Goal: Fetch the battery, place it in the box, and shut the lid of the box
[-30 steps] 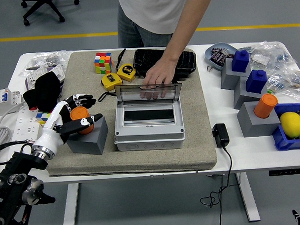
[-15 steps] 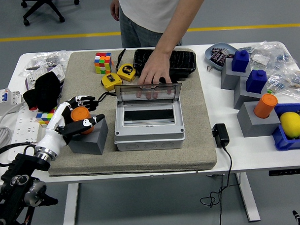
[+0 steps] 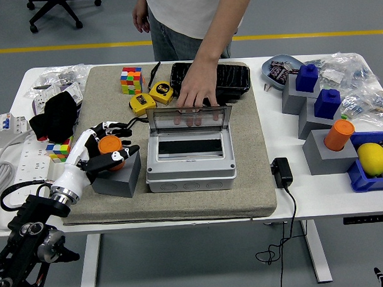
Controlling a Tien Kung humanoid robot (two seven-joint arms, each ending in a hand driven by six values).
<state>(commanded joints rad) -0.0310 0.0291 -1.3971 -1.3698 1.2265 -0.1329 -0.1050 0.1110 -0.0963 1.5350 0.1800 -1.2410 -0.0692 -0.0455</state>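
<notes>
Task at first step; nothing deposited.

Orange battery [image 3: 109, 146], a stubby cylinder, stands on a grey block [image 3: 119, 175] at the left of the beige mat [image 3: 255, 179]. Left hand [image 3: 101, 151] is still open around it: thumb in front, fingers stretched out behind, apparently in contact. The battery is not yet lifted clear of the block.

Grey enclosure box [image 3: 191, 162] sits mid-mat, just right of the block. Its interior shows a dark slot, no battery inside. The clear hinged lid [image 3: 188, 116] stands up, with a person's hand [image 3: 194, 96] resting on its top edge from the far side.

Right arm not in view.

Left to do: carry the battery to the box, drop it in, shut the lid.
</notes>
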